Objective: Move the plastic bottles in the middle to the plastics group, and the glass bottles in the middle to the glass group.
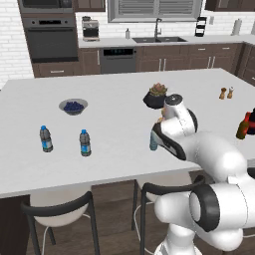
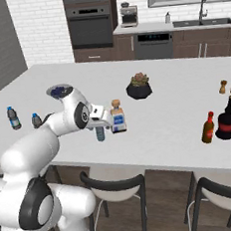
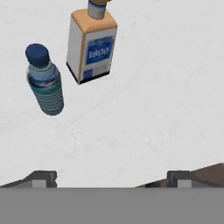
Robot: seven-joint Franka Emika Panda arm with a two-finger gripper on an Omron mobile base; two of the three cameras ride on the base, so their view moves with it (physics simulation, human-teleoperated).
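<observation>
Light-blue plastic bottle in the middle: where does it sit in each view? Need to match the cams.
Left base view: light-blue bottle right of centre, partly behind the white arm.
Right base view: left of centre, just below the gripper, left of the squarish clear bottle.
Hand view: upper left, blue cap up, left of the squarish bottle.
Shared landmark: the squarish clear bottle with the white-and-blue label stands right beside it.

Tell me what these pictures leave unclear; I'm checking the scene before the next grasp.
- Light-blue bottle: in the left base view the arm covers part of it.
- Squarish clear bottle: its stopper is cut off by the hand view's top edge.
- Dark bottle with red lower band: cut by the left base view's right edge.
- Pincer: just the tips show, apart with nothing between.
- Shakers: too small to tell apart.
</observation>
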